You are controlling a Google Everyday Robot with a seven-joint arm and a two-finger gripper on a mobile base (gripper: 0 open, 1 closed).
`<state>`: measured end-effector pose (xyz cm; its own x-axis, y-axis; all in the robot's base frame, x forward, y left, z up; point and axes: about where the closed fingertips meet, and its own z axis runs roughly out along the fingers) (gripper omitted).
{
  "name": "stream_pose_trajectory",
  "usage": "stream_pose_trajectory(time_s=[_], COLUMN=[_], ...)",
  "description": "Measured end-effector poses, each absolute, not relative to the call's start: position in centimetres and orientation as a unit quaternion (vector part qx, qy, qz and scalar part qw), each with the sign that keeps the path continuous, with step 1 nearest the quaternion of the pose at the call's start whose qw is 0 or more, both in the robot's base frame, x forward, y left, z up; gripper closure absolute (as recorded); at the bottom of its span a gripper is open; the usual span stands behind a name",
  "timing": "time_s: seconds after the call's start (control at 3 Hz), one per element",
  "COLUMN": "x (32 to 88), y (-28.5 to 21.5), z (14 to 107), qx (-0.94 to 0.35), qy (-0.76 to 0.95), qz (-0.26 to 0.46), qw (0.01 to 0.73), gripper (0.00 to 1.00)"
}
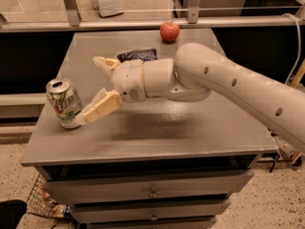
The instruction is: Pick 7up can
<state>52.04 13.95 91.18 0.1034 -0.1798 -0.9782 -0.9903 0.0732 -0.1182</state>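
The 7up can (64, 103) stands upright near the left front of the grey cabinet top (190, 132), silver-white with green lettering. My gripper (93, 89) reaches in from the right on a pale arm. It is open, with one finger (97, 109) low with its tip beside the can's lower right side and the other finger (105, 63) higher and farther back. Nothing is between the fingers.
A dark blue chip bag (137, 55) lies behind my wrist. A red apple (169, 31) sits at the back edge. A metal rail (143, 23) runs behind the cabinet. Drawers (152, 192) face the front, and a wire basket (43, 202) sits on the floor at left.
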Motion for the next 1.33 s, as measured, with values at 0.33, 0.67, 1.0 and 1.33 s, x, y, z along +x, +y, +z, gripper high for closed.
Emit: stream_pose_trajectory(time_s=[0.33, 0.67, 1.0, 1.33], x=[51.6, 51.1, 50.4, 50.3], y=[16.7, 18.6, 20.3, 20.4], z=[90.0, 89.4, 89.2, 89.2], qx=[-0.556, -0.552, -0.540, -0.540], qy=[0.526, 0.511, 0.484, 0.484], qz=[0.417, 0.440, 0.486, 0.486], qw=[0.490, 0.491, 0.488, 0.487], gripper=[0.02, 0.25, 0.48, 0.70])
